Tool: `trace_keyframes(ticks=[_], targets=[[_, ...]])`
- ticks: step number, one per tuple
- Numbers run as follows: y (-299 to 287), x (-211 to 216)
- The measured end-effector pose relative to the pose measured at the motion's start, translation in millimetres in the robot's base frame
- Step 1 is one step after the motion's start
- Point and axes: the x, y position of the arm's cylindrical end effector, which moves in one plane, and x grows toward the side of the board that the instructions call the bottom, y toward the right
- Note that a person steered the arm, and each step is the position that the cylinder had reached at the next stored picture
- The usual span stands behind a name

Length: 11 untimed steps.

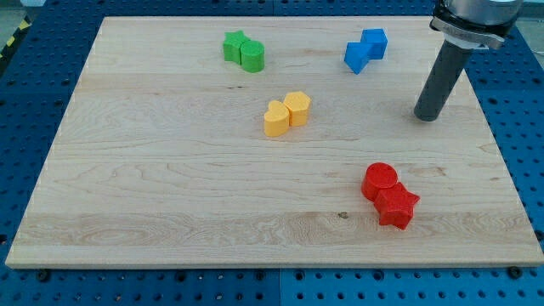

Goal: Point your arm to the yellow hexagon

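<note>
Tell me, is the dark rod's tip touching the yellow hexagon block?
Apart. The camera view shows bare wooden board between my tip and the yellow hexagon block.

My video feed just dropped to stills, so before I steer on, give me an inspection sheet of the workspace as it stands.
Surface: pale wooden board, flat, on a blue perforated table.
Job's things: yellow hexagon block near the centre, touching a yellow heart block on its lower left.
Clutter: two green blocks at the view's top; two blue blocks at upper right; red cylinder block touching a red star block at lower right.
Claw: none fitted; my tip rests right of the hexagon, well apart, touching no block.
Cables: nothing seen.
Surroundings: yellow-black striped edge at upper left.
</note>
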Motion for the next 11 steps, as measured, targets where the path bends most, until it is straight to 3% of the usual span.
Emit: trace_keyframes(ticks=[2,6,10,11], targets=[[-2.9,9.8],[-124.6,9.7],[-148.5,-5.6],[-176.8,-5.6]])
